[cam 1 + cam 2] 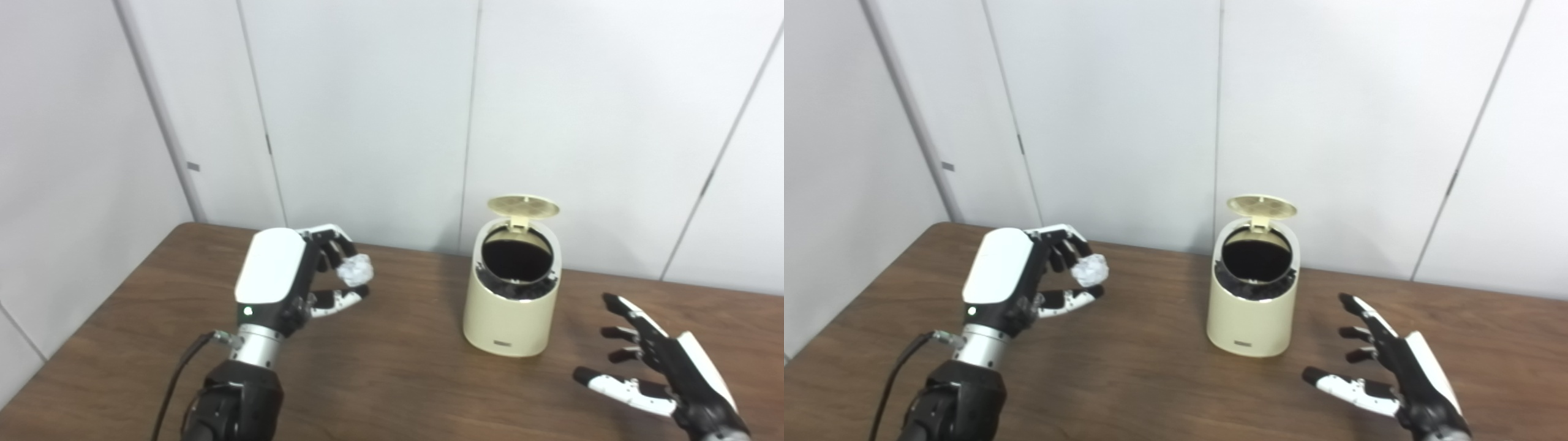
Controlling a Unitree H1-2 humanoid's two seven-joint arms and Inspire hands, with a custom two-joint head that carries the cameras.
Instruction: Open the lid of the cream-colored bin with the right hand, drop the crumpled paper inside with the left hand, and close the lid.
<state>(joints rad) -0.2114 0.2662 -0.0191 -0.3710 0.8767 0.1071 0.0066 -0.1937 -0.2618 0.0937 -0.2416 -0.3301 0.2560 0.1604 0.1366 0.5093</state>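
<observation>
The cream-colored bin (511, 312) stands upright on the wooden table, right of centre. Its round lid (522, 207) is flipped up at the back, and the dark liner inside shows. My left hand (294, 275) is raised above the table, left of the bin, shut on the white crumpled paper (356, 269) between fingers and thumb. My right hand (655, 367) is open and empty, fingers spread, low over the table to the right of the bin and apart from it. The bin also shows in the right eye view (1252, 294).
The brown wooden table (398, 367) runs up to white wall panels at the back and on the left. A black cable (177, 373) hangs from my left wrist.
</observation>
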